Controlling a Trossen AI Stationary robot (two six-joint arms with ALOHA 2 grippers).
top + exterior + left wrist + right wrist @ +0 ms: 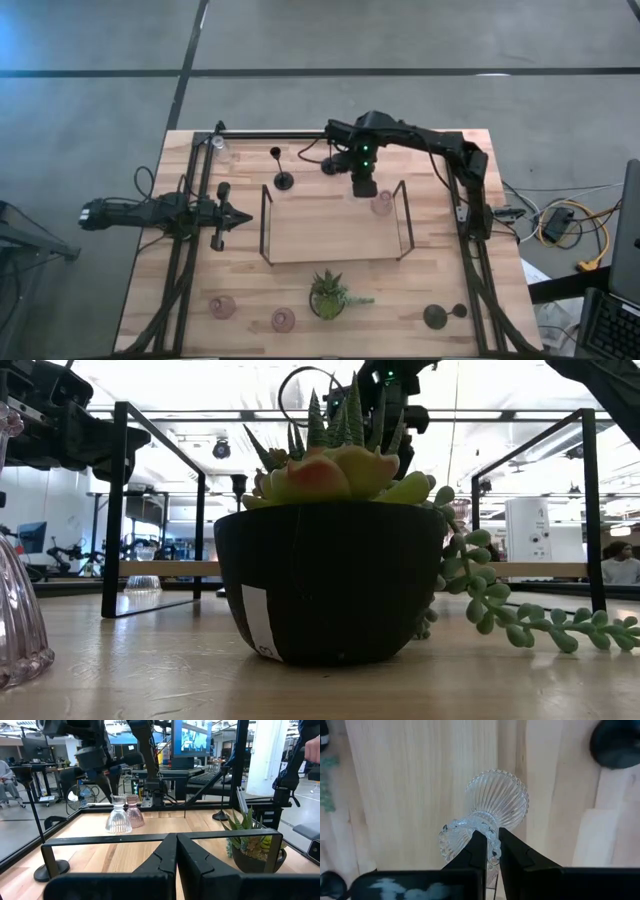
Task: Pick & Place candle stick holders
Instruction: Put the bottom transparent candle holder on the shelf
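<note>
Fingers (490,851) of my right gripper (363,186) pinched on clear holder's (490,815) rim, over tray's (300,250) far edge. Pink holder (381,206) inside tray; others scattered on bench. Left gripper (236,215) closed, empty, left edge.

arms (420,135): dark, jointed | right wrist: green light | end effector (487,851): black fingers

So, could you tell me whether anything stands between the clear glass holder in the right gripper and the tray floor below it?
Nothing visible does. The right gripper is shut on the clear glass holder over bare wood of the tray; a pink holder stands beside it.
</note>
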